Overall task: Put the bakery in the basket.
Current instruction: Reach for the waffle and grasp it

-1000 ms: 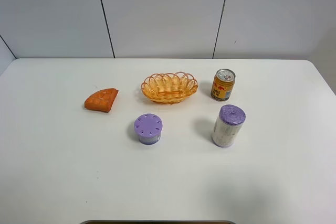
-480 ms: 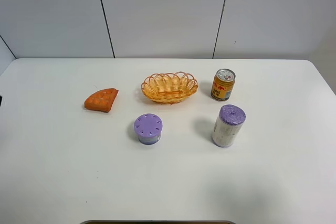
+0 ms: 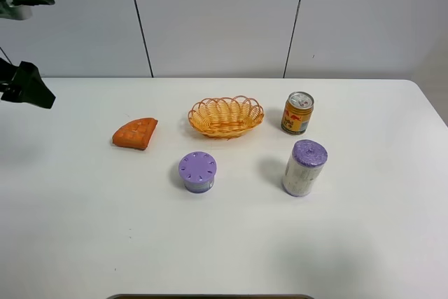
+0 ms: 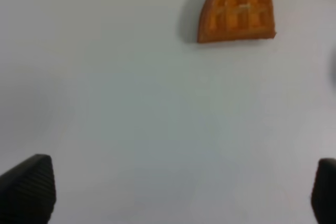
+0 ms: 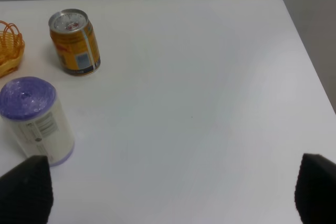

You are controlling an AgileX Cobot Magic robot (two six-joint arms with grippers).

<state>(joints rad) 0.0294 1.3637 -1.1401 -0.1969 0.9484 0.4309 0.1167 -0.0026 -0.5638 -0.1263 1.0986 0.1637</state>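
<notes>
Five things stand on the one white table (image 3: 364, 243): one bakery, one basket, one drink can and two purple-topped containers. The bakery (image 3: 135, 133), a single orange-brown wedge with a dimpled top, lies flat on the left half of the table, left of the basket, apart from it and outside it. The basket (image 3: 226, 115), woven and yellow-orange with a looped rim, sits at the middle of the table towards the far side. The drink can (image 3: 297, 113) stands upright just right of the basket, not touching it. Of the two containers, the low round container (image 3: 197, 171) sits nearer than the basket, and the tall container (image 3: 304, 167), white with a purple lid, stands upright on the near side of the can. There are two grippers. The left gripper (image 4: 176, 198) is spread wide, its two dark fingertips (image 4: 26, 192) at opposite edges of its wrist view with only bare table between them. It grips nothing, and the bakery lies ahead of it, untouched. In the high view this gripper hangs at the far left edge of the table, well apart from the bakery. The right gripper (image 5: 168, 190) is likewise spread wide and grips nothing. Its wrist view takes in the can, the tall container and a bit of the basket's rim.
</notes>
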